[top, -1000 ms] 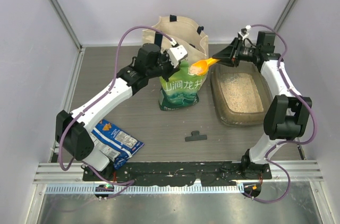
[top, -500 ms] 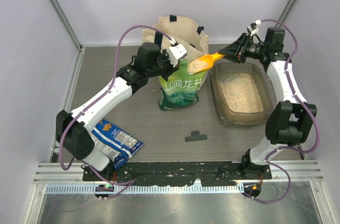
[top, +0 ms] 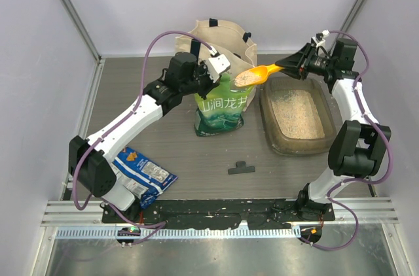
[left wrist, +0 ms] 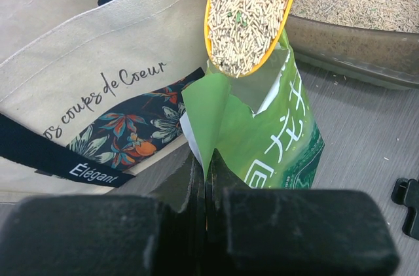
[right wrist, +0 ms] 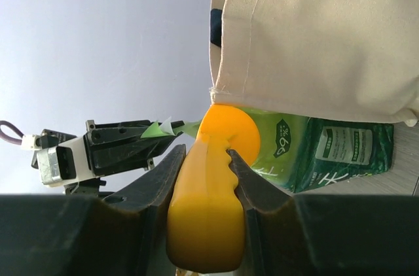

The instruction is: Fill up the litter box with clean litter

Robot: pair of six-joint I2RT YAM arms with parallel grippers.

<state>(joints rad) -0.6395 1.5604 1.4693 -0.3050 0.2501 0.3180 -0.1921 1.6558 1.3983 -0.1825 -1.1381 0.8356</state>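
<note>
The step in hand is judged to be the carrying of a loaded scoop from the pouch to the tray. The orange scoop (top: 257,74) is clamped by its handle between the narrowly set jaws of the right gripper (top: 292,67). Its bowl, heaped with clean litter (left wrist: 247,17), is held in the air above the open mouth of the green pouch (top: 224,109), just left of the litter box (top: 266,116).

The left gripper (left wrist: 206,178) is shut tight on the pouch's torn rim, so the mouth is held open and the pouch is propped upright against the cream tote bag (top: 216,37).

The litter box is set on the counter (top: 196,152) at the right, beside the pouch. Its floor is already covered by a thin pale layer of granules, and more scoops appear to be needed.

For the next move, the scoop would have to be carried rightward and level, since the heap reaches the bowl's lip and could be spilled onto the counter. Once the bowl is over the middle of the tray, the wrist would have to be rolled so that the load is tipped out.
</note>
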